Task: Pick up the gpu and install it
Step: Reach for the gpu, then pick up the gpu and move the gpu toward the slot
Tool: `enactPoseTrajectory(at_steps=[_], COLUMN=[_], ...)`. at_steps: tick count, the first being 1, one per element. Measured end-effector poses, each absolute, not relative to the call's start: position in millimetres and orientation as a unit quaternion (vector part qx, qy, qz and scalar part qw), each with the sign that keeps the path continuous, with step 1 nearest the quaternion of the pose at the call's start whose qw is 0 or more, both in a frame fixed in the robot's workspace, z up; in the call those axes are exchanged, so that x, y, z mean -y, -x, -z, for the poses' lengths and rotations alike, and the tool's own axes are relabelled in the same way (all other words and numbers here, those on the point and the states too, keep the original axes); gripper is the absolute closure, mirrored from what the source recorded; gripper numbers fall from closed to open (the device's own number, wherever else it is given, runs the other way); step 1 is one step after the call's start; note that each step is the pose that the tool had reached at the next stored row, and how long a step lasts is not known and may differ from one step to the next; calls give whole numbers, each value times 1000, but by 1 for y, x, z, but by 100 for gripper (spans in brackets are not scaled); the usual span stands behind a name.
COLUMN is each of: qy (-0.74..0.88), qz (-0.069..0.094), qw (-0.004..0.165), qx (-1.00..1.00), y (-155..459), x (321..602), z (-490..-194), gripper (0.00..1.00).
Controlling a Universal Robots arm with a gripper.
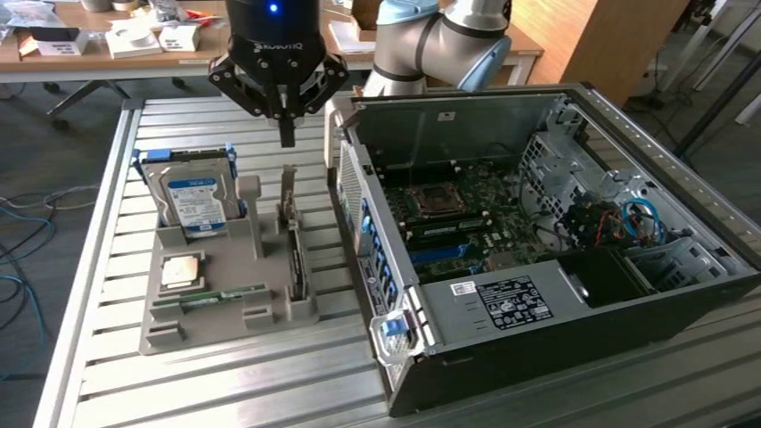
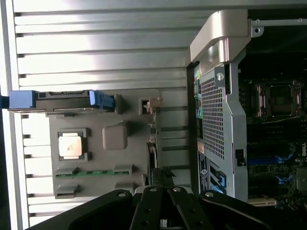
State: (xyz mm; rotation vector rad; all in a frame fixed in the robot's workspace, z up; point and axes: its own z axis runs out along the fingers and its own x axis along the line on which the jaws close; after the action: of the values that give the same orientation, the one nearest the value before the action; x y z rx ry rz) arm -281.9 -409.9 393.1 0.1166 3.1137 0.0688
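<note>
Exterior view: my claw [image 1: 285,134] hangs closed, empty, over the gpu [image 1: 294,254] — likely stiff, light, fragile; I'd take its top edge.

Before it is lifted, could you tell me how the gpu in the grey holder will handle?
The gpu looks like a thin rigid board, so probably stiff, not floppy. Standing on edge in a slot of the grey holder, it would likely tip if freed. Its thin edge may offer little grip.
</note>
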Motion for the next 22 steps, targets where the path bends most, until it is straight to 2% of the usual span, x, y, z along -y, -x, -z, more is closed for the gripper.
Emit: enactPoseTrajectory(at_steps=[22], qy=[-37], qz=[-22], qw=[12], qx=[-999], y=[282], x=[422], z=[-393], gripper=[89])
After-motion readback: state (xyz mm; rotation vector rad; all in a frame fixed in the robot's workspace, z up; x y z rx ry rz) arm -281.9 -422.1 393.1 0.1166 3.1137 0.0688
